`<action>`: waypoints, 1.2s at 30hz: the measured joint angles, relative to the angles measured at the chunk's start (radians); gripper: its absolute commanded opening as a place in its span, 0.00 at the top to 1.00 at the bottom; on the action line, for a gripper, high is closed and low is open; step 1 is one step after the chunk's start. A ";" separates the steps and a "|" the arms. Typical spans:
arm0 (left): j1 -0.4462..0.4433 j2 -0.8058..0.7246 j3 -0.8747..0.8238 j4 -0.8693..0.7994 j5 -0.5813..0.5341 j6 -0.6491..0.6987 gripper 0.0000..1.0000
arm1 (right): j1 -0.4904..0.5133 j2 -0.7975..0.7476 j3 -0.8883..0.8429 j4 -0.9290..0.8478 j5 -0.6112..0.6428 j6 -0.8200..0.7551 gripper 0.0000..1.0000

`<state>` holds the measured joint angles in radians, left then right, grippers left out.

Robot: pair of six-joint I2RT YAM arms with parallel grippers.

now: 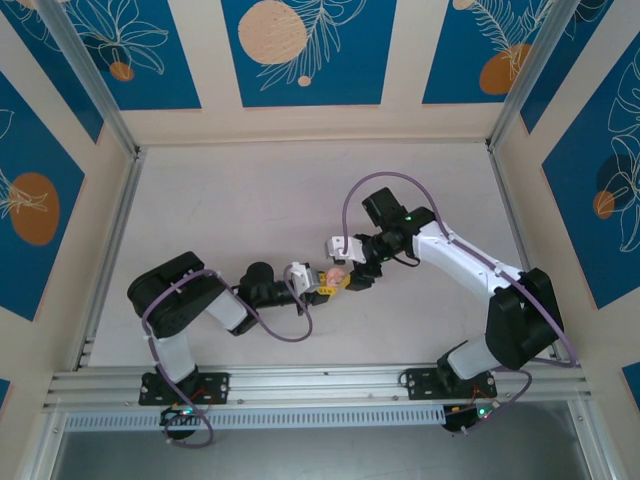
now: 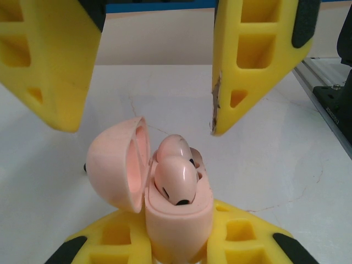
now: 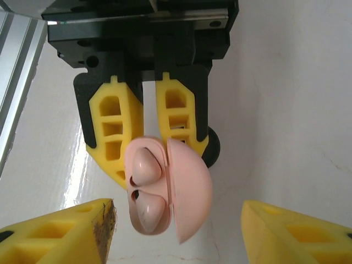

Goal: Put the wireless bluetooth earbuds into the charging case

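The charging case (image 2: 177, 231) is pale pink, not black, and my left gripper (image 2: 176, 225) is shut on its body over the middle of the table (image 1: 336, 277). Its lid (image 2: 115, 162) is swung open to one side. Two pink earbuds (image 2: 176, 179) (image 2: 175, 146) sit side by side in the case's wells. In the right wrist view the case (image 3: 137, 192), the lid (image 3: 192, 187) and both earbuds (image 3: 146, 165) (image 3: 149, 212) face the camera. My right gripper (image 3: 176, 212) is open, one yellow finger (image 3: 66, 234) on each side of the case without touching it.
A small black round object (image 3: 212, 146) lies on the white table just behind the left gripper's fingers (image 3: 113, 132). Aluminium rails (image 1: 300, 385) run along the near edge, and patterned walls close in the table's other sides.
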<state>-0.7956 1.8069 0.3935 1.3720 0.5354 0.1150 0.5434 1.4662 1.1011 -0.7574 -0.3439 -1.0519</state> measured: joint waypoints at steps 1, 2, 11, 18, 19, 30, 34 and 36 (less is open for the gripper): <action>0.000 0.000 0.000 0.000 0.000 0.000 0.96 | 0.003 0.003 0.002 -0.005 -0.002 0.000 0.38; 0.000 0.000 0.000 0.000 0.000 0.000 0.96 | 0.005 0.006 0.003 -0.010 -0.004 -0.001 0.38; 0.000 0.000 0.000 0.000 0.003 0.000 0.96 | 0.027 0.037 0.006 -0.036 -0.008 -0.007 0.38; -0.001 0.000 0.000 0.000 0.007 0.000 0.96 | 0.033 0.052 0.014 -0.045 -0.008 -0.007 0.40; -0.001 0.000 0.000 0.000 0.008 0.000 0.96 | 0.033 0.052 0.014 -0.046 -0.007 -0.007 0.40; -0.002 0.000 0.000 0.000 0.014 0.000 0.96 | 0.037 -0.024 -0.011 -0.056 0.000 0.008 0.46; -0.002 0.000 0.000 0.000 0.014 0.000 0.96 | 0.046 -0.079 -0.038 -0.069 0.005 0.021 0.48; -0.002 0.000 0.000 0.000 0.014 0.000 0.96 | 0.043 -0.102 -0.054 -0.066 0.008 0.031 0.51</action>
<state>-0.7975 1.8069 0.3935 1.3720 0.5495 0.1154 0.5865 1.3640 1.0470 -0.8238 -0.3355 -1.0214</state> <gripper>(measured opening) 0.183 0.516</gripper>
